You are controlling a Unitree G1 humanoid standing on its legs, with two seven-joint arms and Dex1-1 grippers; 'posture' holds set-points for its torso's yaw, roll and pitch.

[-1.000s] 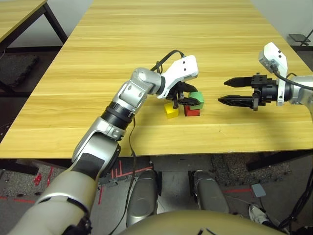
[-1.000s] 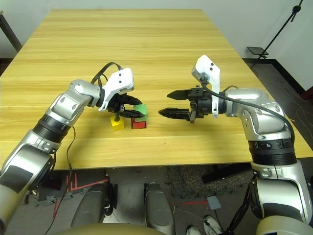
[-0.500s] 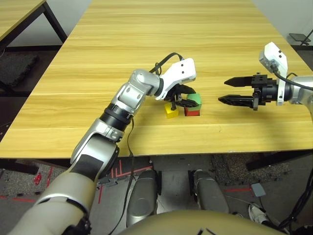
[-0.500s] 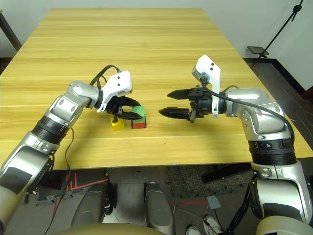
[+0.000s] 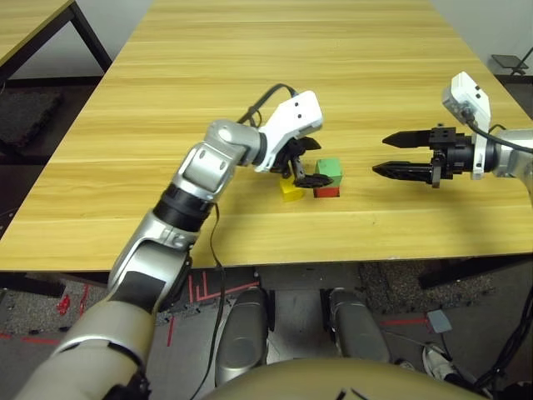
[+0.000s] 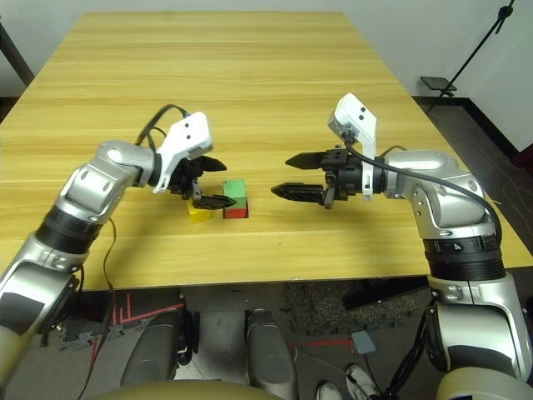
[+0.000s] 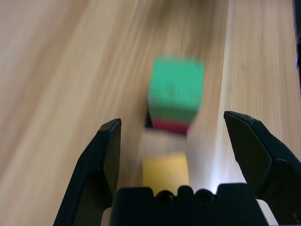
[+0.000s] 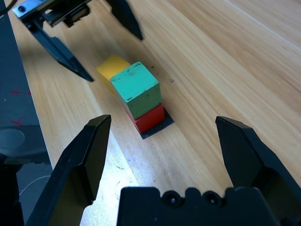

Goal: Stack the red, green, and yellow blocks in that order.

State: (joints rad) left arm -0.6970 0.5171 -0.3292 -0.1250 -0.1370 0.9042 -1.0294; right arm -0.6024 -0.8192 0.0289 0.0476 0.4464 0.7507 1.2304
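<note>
Spanning most of the head view, a light wooden table (image 5: 250, 75) with long plank grain carries the work near its front edge. Beyond its left corner a second wooden table with black legs (image 5: 33, 29) stands on dark floor, and to the right of the table in the right eye view a black stand (image 6: 475, 58) leans against a pale wall.

The green block (image 5: 329, 170) sits on top of the red block (image 5: 326, 192), turned slightly relative to it, and the red block rests on a flat black square patch (image 8: 157, 126) on the tabletop. The yellow block (image 5: 291, 191) lies on the table just beside the red one, on its left side, very close or touching.

The left arm reaches forward and inward from the left, elbow bent, its white wrist housing raised above the table. The left gripper (image 5: 303, 165) hangs just above and to the left of the blocks with its fingers spread wide, nothing between them; in the left wrist view the yellow block lies low between the two fingers.

The right arm comes in from the right, forearm roughly level. The right gripper (image 5: 390, 156) points leftward at the stack, well apart from it, its fingers also wide apart and empty.
</note>
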